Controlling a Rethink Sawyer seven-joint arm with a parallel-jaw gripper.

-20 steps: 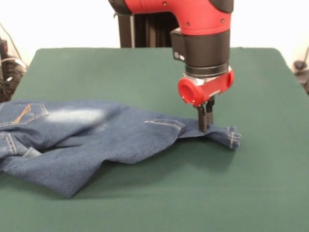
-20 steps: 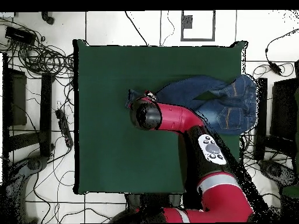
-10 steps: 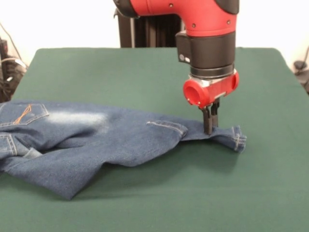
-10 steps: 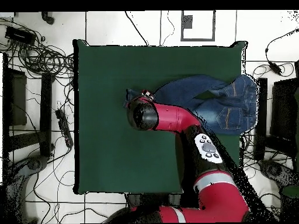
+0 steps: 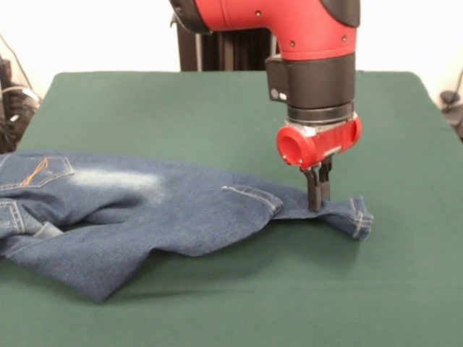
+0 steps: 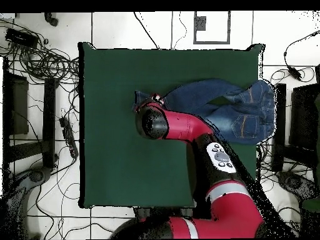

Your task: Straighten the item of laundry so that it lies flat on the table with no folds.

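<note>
The jeans (image 5: 145, 210) lie crumpled on the green worktop (image 5: 217, 108), their waistband end with an orange-stitched pocket at the front view's left edge and one leg stretched rightward to a hem that curls up off the cloth. The hand (image 5: 316, 204), hanging from the red and black arm (image 5: 311, 58), has its dark fingers pinched together on that leg just short of the hem. In the overhead view the jeans (image 6: 240, 109) run from the worktop's (image 6: 125, 75) right edge toward its middle, the denim bunched and overlapping itself with a pale faded patch showing.
</note>
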